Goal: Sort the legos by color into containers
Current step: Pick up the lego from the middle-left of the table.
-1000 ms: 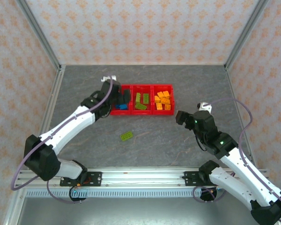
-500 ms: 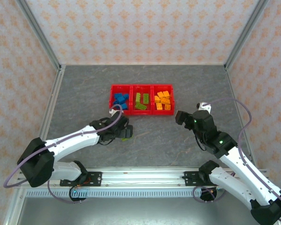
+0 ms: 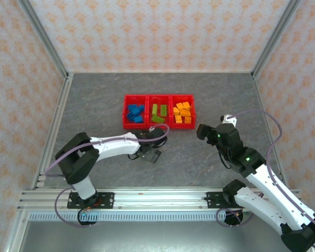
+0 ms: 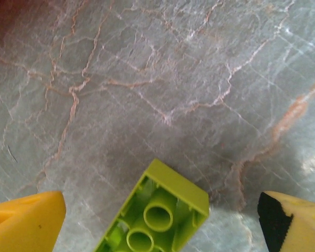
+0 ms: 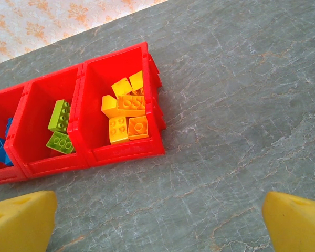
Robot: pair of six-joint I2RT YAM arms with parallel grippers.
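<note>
Since a second ago my left arm has swung away from the blue end of the bins and folded low, so the left gripper (image 3: 151,153) now sits down at the tabletop (image 3: 94,105), near the front of the red bins (image 3: 158,126) but clear of them. The right arm has not shifted.

On the left wrist camera, the two yellow fingertips (image 4: 23,220) stand wide apart. A lime green brick (image 4: 155,212) lies on the grey marbled surface between them. It is upside down, hollow tubes facing up, and its near end is cut off by the bottom edge of the view. I see a gap between the brick and each fingertip, so nothing is gripped.

The right gripper (image 3: 201,131) hovers just right of the bins. Its fingertips (image 5: 296,223) are spread wide with only bare table between them.

In the row of three joined bins, the left one holds blue bricks (image 3: 135,113), the middle one lime green bricks (image 3: 157,113) and the right one orange-yellow bricks (image 3: 183,113).
</note>
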